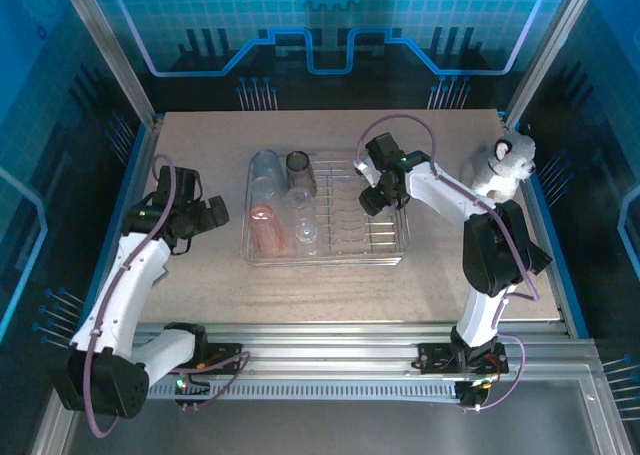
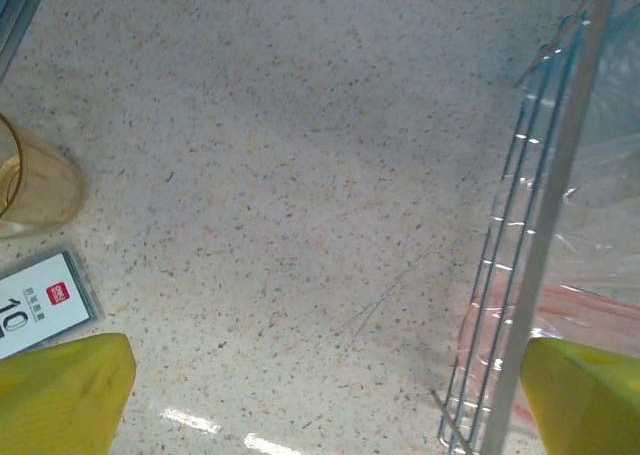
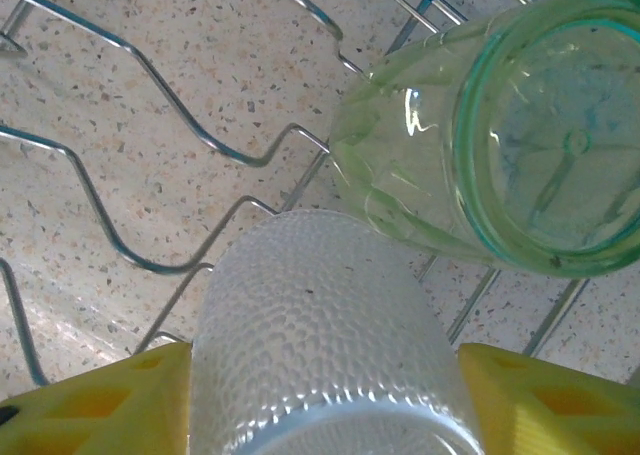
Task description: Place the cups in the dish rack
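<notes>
The left gripper (image 1: pixel 210 215) hovers over bare counter (image 1: pixel 200 145), jaws spread wide and holding nothing, just left of the dish rack (image 1: pixel 325 263). In its wrist view a yellowish cup (image 2: pixel 30 187) stands at the picture's left edge beside a white card (image 2: pixel 40 303), and open counter runs across to the rack's wire wall.

The rack's left half holds a clear cup (image 1: pixel 265 168), a smoky cup (image 1: pixel 298 167) and a red-pink cup (image 1: pixel 265 230). Over the right half, the right gripper (image 1: pixel 371 202) straddles a clear dimpled cup (image 3: pixel 320 325). Whether its fingers press the cup or stand just clear cannot be told. A pale green cup (image 3: pixel 480 125) lies on the wires just beside it. A plush toy (image 1: pixel 505 165) sits at the counter's right edge.
</notes>
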Controlling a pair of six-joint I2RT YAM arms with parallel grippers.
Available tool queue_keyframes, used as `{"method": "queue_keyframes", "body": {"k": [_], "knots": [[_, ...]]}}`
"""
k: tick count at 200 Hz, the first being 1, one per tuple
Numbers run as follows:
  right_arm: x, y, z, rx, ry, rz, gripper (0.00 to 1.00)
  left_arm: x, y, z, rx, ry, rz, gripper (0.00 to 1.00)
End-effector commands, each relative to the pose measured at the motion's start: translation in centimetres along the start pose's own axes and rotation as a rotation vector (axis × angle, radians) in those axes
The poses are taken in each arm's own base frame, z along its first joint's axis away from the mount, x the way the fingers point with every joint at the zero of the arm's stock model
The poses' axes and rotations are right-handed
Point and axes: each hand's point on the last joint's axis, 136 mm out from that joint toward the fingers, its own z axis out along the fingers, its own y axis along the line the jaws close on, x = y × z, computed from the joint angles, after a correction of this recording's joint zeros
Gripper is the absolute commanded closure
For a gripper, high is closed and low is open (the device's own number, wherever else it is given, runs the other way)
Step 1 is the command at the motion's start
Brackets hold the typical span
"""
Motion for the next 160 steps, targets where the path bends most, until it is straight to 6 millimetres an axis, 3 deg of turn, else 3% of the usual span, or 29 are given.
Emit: {"method": "queue_keyframes", "body": {"k": [1,40,74,101,160], "knots": [[0.8,0.0,1.5,0.011,0.055,-0.015,0.29,0.6,0.9,1.0,-0.03,0.019,-0.062,0.01],[0.7,0.1,1.2,0.015,0.072,-0.034,0.25,2.0,1.2,2.3,-0.028,0.056,-0.126,0.01],[0.3,0.2,-0.3,0.009,0.046,-0.033,0.24,1.6,2.6,1.8,-0.097,0.019,-0.115,0.01],[-1.0,0.3,-3.6,-0.012,-0.041,-0.001,0.23,0.6,3.9,1.1,-0.163,-0.03,-0.083,0.01],[-3.9,0.2,-13.3,-0.069,-0.283,0.085,0.23,-0.5,7.8,1.5,-0.422,0.054,0.02,0.01]]}}
